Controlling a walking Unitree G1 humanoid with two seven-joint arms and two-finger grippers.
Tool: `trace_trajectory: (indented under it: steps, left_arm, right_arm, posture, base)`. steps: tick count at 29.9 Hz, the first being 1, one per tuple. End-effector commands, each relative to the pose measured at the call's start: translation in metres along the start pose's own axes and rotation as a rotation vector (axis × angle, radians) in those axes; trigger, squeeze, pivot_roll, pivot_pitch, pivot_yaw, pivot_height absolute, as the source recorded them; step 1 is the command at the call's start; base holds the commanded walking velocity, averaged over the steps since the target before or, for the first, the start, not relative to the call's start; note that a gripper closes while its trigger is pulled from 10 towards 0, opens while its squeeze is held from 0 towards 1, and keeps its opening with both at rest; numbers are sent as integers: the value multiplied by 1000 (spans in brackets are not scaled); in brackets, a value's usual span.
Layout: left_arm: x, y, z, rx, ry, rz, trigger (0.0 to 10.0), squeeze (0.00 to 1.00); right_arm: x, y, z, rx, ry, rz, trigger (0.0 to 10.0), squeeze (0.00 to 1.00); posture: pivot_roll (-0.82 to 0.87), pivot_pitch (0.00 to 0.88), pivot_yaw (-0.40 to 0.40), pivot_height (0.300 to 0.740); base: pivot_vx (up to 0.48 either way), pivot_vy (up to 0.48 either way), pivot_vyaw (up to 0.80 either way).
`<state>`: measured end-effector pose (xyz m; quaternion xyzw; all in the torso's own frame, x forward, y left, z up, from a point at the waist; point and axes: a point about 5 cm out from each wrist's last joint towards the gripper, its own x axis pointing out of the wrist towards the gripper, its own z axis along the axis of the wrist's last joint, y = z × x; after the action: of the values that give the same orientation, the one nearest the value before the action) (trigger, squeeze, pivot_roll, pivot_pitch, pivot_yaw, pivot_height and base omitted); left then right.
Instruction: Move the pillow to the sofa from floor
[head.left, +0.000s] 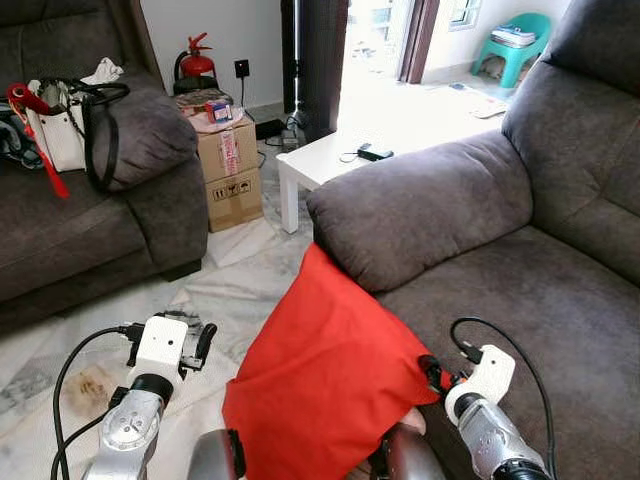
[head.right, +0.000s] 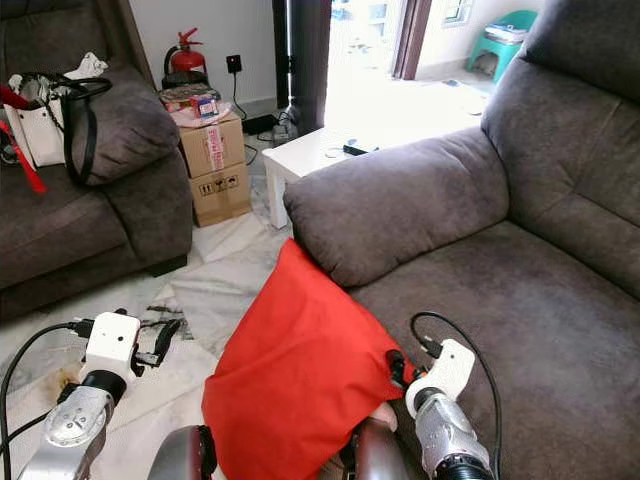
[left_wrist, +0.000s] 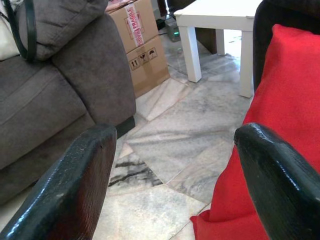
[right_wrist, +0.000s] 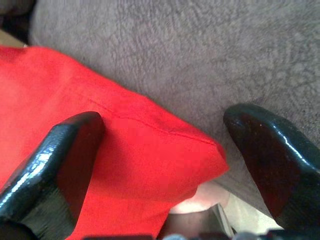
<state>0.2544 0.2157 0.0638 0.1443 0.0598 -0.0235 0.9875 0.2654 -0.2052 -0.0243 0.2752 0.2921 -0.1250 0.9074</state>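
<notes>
The red pillow stands tilted, its long axis rising from the floor to a corner against the sofa armrest. It is plain, smooth fabric. Right gripper, fingers apart, straddles its corner; left gripper spread, beside it.

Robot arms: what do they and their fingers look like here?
Both arms are silver metal tubes with white wrist housings and looping black cables. The left gripper and right gripper each have two thick, glossy black fingers with rounded tips. Red shows at the right wrist.
</notes>
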Motion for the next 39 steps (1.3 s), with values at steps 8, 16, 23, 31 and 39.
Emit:
trace_trajectory:
  steps: [8, 16, 23, 31, 39]
  left_arm:
    - [3, -6, 3, -6, 1, -40, 10000, 0]
    - [2, -8, 1, -8, 16, -57, 10000, 0]
    - [-2, -11, -1, -17, 28, -79, 10000, 0]
    - [-9, -11, -4, -19, 45, -100, 10000, 0]
    - [-12, -13, -5, -16, 54, -111, 10000, 0]
  right_arm:
    - [-1, -11, 13, -7, -22, -18, 10000, 0]
    - [-3, -11, -13, -3, 113, 19, 10000, 0]
    - [-4, -4, -17, 76, 122, 136, 10000, 0]
    - [-6, 7, -24, 76, 155, 294, 10000, 0]
    - [-6, 7, -30, 116, 141, 275, 10000, 0]
  posture:
    - [69, 0, -22, 563]
    - [71, 0, -21, 563]
    - [75, 11, -18, 563]
    - [90, 31, -14, 563]
    - [95, 50, -4, 563]
  base:
    - [0, 0, 0]
    - [0, 0, 0]
    - [0, 0, 0]
    - [0, 0, 0]
    - [0, 0, 0]
